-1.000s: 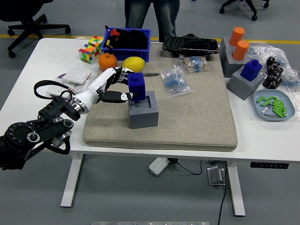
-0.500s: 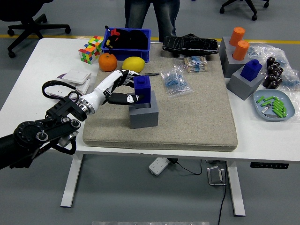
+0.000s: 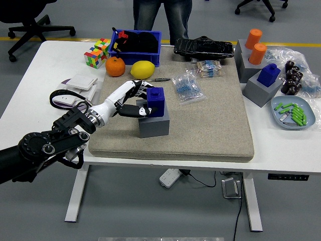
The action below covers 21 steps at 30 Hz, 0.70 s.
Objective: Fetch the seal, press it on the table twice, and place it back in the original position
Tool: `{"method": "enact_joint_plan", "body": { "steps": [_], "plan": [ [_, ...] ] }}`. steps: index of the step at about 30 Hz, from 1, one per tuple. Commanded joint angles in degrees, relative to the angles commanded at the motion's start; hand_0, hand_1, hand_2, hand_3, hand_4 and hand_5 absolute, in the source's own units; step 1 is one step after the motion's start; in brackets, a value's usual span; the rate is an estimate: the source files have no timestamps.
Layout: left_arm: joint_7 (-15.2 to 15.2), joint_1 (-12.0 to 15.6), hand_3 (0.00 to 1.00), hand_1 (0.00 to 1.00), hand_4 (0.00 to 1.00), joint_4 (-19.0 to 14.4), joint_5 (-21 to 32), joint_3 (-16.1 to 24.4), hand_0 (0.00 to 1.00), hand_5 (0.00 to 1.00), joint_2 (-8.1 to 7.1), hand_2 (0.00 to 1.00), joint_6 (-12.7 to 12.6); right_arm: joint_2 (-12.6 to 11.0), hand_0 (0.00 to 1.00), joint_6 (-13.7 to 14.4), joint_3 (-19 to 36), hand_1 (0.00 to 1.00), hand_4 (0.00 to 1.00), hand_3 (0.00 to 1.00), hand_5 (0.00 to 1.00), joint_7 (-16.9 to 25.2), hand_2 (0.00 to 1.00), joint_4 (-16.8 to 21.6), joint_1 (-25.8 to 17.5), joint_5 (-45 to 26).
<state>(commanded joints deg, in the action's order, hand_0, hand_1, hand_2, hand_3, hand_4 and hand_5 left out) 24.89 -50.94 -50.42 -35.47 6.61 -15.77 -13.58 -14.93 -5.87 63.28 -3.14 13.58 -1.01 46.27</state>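
A blue seal (image 3: 156, 101) is held at the top of its grey block holder (image 3: 153, 121) on the beige mat, left of centre. My left hand (image 3: 139, 101), white with black fingertips, reaches in from the lower left and wraps the seal's left side, fingers curled on it. The thumb lies against the seal's near face. My right arm does not show anywhere.
An orange (image 3: 115, 66), a lemon (image 3: 142, 69), a puzzle cube (image 3: 97, 52) and a blue bin (image 3: 136, 47) stand behind the hand. A pen (image 3: 158, 79) and plastic bags (image 3: 187, 86) lie on the mat (image 3: 210, 125). Other seals in holders (image 3: 266, 83) stand at right. A person stands at the far edge.
The hand has lowered the seal down and to the right, from above the holder toward its socket. The forearm has followed to the right.
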Motion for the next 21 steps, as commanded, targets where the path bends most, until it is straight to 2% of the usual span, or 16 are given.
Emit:
{"method": "enact_joint_plan", "body": {
  "steps": [11,21],
  "plan": [
    [-0.2,-0.4,0.585,0.517,0.711,1.9,-0.1,-1.0,0.651,0.002,-0.31,0.480,0.0,0.0,0.731,0.0,-0.1,0.683,0.717,0.618,0.514,0.0,0.653,0.0,0.0,0.0],
    [-0.1,0.0,0.585,0.517,0.712,1.9,0.1,-1.2,0.651,0.002,-0.21,0.480,0.1,-0.1,0.732,0.0,-0.5,0.683,0.716,0.617,0.515,0.0,0.652,0.0,0.0,-0.1]
  ]
}}
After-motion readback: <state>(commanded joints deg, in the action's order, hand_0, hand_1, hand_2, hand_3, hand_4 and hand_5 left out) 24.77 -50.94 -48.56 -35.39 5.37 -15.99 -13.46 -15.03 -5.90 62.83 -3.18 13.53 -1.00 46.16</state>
